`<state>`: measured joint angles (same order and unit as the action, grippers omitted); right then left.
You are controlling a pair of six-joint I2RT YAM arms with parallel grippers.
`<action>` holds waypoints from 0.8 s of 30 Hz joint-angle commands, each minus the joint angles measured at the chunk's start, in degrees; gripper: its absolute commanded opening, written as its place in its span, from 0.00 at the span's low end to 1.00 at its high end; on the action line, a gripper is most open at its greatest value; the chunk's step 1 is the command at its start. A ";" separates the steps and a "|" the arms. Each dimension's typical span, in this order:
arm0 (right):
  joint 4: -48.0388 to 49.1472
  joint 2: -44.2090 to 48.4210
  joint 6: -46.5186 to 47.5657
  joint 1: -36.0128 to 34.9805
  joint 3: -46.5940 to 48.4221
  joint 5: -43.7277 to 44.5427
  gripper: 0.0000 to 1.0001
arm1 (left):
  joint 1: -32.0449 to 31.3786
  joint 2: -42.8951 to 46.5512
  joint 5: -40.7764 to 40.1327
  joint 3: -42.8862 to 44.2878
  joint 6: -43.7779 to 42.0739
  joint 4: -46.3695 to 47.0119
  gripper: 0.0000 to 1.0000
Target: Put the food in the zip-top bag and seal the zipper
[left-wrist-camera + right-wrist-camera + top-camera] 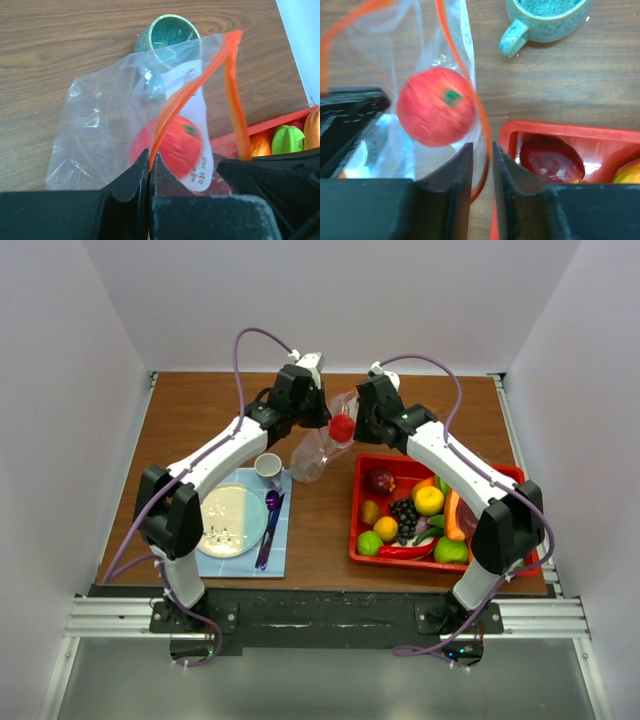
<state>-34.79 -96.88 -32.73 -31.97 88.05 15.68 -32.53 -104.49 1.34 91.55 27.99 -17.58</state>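
zip-top bag (100, 125) was thin clear plastic film, crinkly and glossy, with a smooth orange-red plastic zipper (236, 107); red toy fruit (436, 106) looked matt with faint ribbing on its skin. table (60, 40) was brown wood grain with a low sheen, mug (545, 20) was speckled teal glazed ceramic. tray (560, 131) was glossy red plastic and dark red fruit (551, 160) was shiny and smooth.
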 commanded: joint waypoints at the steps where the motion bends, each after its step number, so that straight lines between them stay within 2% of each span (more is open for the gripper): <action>1: -0.19 0.38 0.56 -0.11 5.72 2.50 0.00 | 1.24 3.06 1.29 4.25 -0.65 0.98 0.13; 3: -0.37 0.99 0.83 -0.20 6.17 1.99 0.00 | 1.77 2.89 1.12 4.86 -1.79 0.71 0.28; 4: -0.20 1.08 0.91 -0.29 6.17 1.81 0.00 | 1.95 2.80 1.20 5.30 -2.32 0.62 0.40; 6: -0.28 1.26 1.09 -0.55 6.17 1.63 0.00 | 1.95 2.88 0.85 5.83 -3.63 0.36 0.45; 8: -0.46 0.99 1.00 -0.64 6.08 1.28 0.00 | 1.86 2.80 0.59 6.71 -4.43 0.27 0.46; 10: -0.46 0.82 1.00 -0.64 6.08 1.19 0.00 | 1.95 2.54 -0.29 8.03 -5.48 -0.78 0.42; 12: -0.46 0.73 1.00 -0.55 6.34 1.28 0.00 | 1.86 2.01 -0.73 9.17 -6.45 -1.75 0.32; 17: -1.34 -0.41 1.44 -0.64 9.06 1.63 0.00 | 1.25 0.60 -1.17 10.67 -9.08 -4.91 0.17; 18: -1.42 -0.76 1.53 -0.64 9.59 1.72 0.00 | 1.07 0.51 -3.60 11.19 -9.44 -6.05 0.10; 20: -2.13 -1.29 2.14 -0.64 10.99 1.81 0.00 | 0.45 0.08 -5.90 11.81 -10.67 -7.28 0.06; 21: -2.56 -2.08 2.58 -0.64 11.35 2.42 0.00 | 0.45 -0.01 -8.52 12.33 -11.02 -8.86 0.00; 23: -3.71 -2.43 3.54 0.06 11.62 3.56 0.00 | 0.37 -0.71 -12.66 13.39 -11.99 -10.97 0.00; 24: -3.88 -2.26 3.73 0.41 11.27 3.83 0.00 | 0.37 -0.89 -17.64 14.61 -12.17 -13.24 0.00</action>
<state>-36.75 -98.50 -31.40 -32.34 96.92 16.43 -31.73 -104.53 -4.16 101.47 19.22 -25.04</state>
